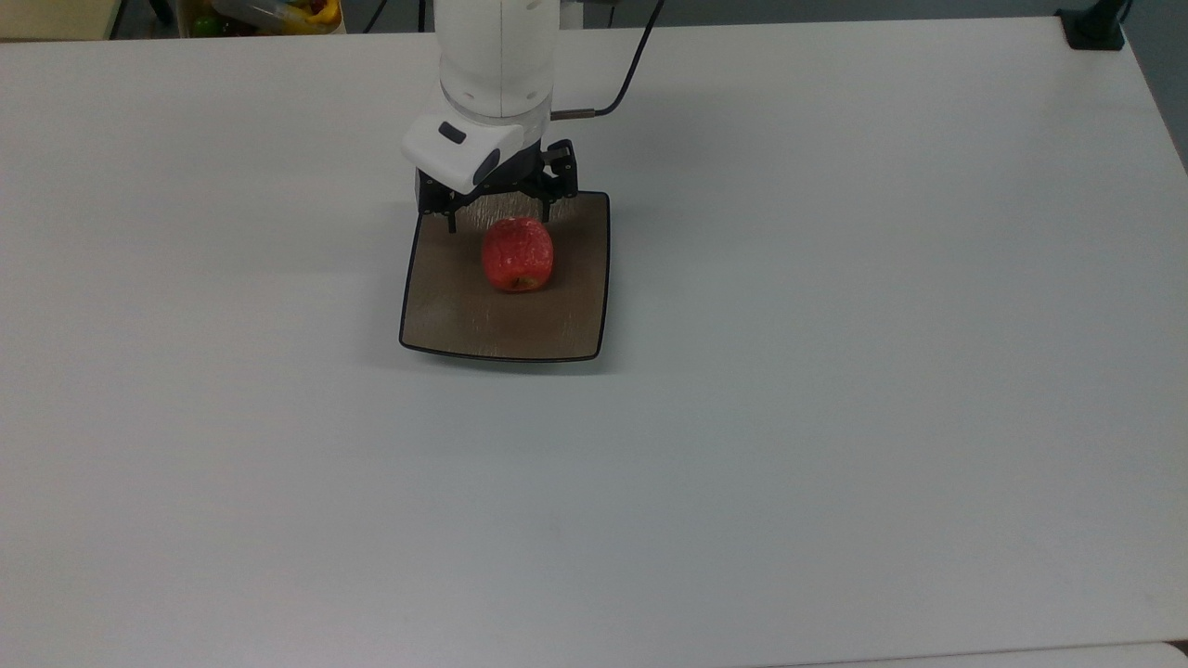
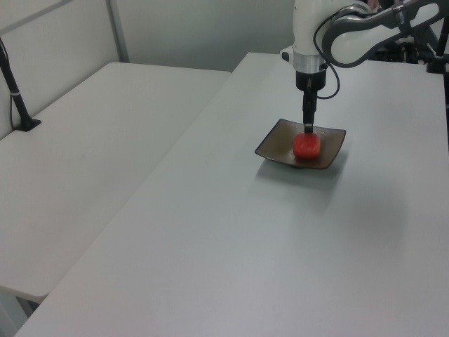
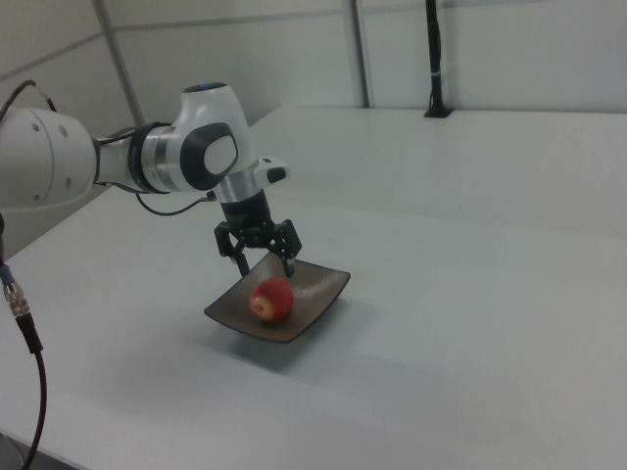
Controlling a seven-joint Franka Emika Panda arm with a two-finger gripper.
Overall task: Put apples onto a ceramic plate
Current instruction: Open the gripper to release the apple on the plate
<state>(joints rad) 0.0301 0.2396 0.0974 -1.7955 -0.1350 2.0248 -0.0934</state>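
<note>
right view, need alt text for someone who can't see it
A small red apple lies on a square brown plate on a white table. Just above it hangs the robot arm's black gripper, fingers open and clear of the fruit.

Bright, even light (soft shadows)

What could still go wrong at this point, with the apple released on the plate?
1. The apple lies on its side on the glossy ceramic plate, so it may roll toward the rim.
2. The open gripper hangs just above the apple; a sideways retreat might let the fingers clip it, so lifting straight up seems safer.
3. The plate sits loose on the smooth white table; a bump could slide it.
</note>
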